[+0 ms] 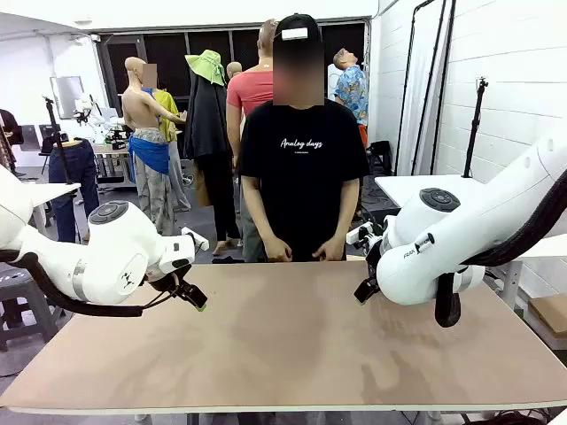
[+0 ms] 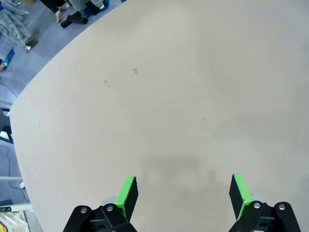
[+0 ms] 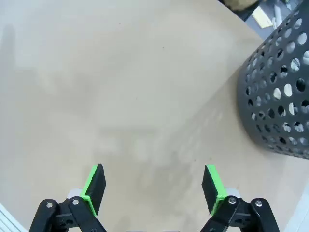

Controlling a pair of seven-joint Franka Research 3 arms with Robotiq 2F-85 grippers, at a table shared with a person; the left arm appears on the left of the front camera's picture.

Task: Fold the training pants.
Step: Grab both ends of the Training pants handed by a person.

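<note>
Left claw (image 2: 183,186) over worktop (image 1: 283,354) left side, right claw (image 3: 153,176) over its right side, both spread wide and holding nothing; cannot tell where training pants lie, so no bearing, long axis or nearer arm to call.

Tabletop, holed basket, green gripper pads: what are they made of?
Tabletop: matte tan board, likely fibreboard or laminate; even colour, no grain, faint stains. Basket: dark grey, probably moulded plastic; smooth wall with round holes, though painted metal is possible. Green pads: matte, probably rubber or soft plastic.
</note>
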